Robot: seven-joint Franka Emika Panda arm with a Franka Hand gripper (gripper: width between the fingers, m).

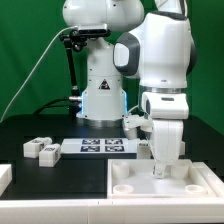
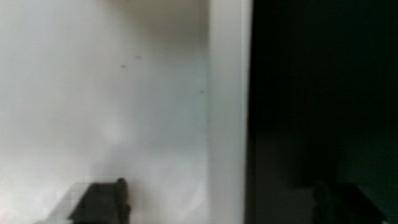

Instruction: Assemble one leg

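Observation:
My gripper [image 1: 160,168] reaches straight down into the large white tray [image 1: 140,196] at the front of the exterior view's right, just above its floor. In the wrist view the two dark fingers [image 2: 103,202] stand wide apart, and the gripper [image 2: 224,202] has only the tray's side wall between them, with the blurred white tray floor on one side and the dark table on the other. No leg is held. Two loose white legs with black-and-white tags [image 1: 32,147] [image 1: 50,152] lie on the black table at the exterior view's left, well away from the gripper.
The marker board [image 1: 100,146] lies between the legs and the tray. More small white blocks [image 1: 134,120] sit by the robot base. A white part's edge [image 1: 5,176] shows at the front left. A green backdrop stands behind.

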